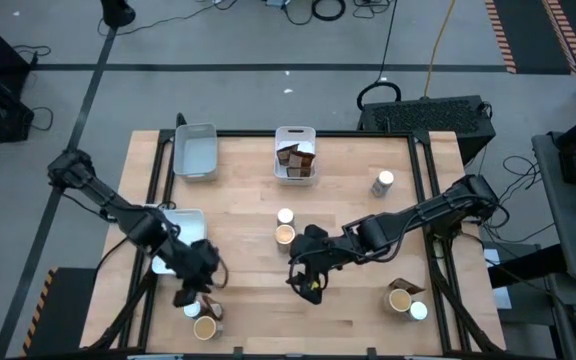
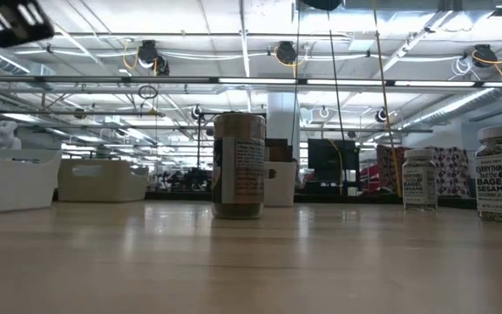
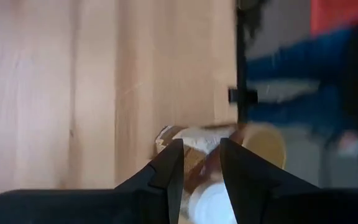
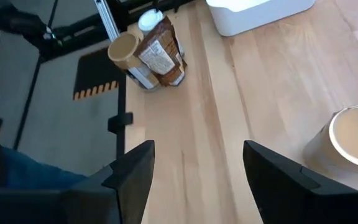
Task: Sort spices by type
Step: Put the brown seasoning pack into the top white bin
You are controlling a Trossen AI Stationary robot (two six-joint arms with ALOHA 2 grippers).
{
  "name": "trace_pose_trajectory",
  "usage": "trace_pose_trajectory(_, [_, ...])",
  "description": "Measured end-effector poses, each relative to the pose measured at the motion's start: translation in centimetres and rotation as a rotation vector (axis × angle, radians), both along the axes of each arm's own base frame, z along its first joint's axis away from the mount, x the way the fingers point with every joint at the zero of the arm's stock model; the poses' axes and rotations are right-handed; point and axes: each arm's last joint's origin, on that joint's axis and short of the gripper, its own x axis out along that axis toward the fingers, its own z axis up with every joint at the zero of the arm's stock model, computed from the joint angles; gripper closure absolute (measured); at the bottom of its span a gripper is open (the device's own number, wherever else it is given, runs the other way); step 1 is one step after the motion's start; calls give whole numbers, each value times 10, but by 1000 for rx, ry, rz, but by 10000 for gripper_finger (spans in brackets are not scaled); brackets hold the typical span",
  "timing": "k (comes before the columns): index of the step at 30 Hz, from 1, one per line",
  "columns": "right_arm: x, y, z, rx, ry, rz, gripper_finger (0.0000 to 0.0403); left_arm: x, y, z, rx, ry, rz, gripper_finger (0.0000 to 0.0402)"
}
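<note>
At the near left corner stand three spices together: a tan-topped jar [image 4: 124,53], a brown packet [image 4: 160,50] leaning upright against it, and a white-topped jar [image 4: 149,18]. My left gripper [image 1: 194,288] hovers just over this group, pointing steeply down. Its fingers [image 3: 201,168] are a narrow gap apart, with the packet [image 3: 191,138] and tan jar [image 3: 263,142] showing past them. My right gripper [image 4: 197,180] hangs open over bare wood at the table's middle [image 1: 308,282], with nothing between its fingers. A tan-topped jar [image 4: 353,137] stands just to its far side.
A white tray [image 1: 295,158] at the far middle holds brown packets, beside another tray [image 1: 195,150] and a third [image 1: 176,250] under my left arm. Single jars [image 1: 383,182] [image 1: 285,215] stand mid-table. A jar-and-packet group [image 1: 406,298] sits near right.
</note>
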Motion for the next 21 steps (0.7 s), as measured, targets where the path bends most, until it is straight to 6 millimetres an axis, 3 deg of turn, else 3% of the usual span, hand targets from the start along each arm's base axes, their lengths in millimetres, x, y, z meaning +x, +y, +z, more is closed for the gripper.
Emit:
trace_pose_trajectory(10, [5, -16, -1, -185, -32, 124, 177, 4, 8, 3, -338, 341, 488, 292])
trace_pose_trajectory(21, [4, -41, -9, -196, 57, 332, 177, -9, -11, 3, -484, 573, 748, 292])
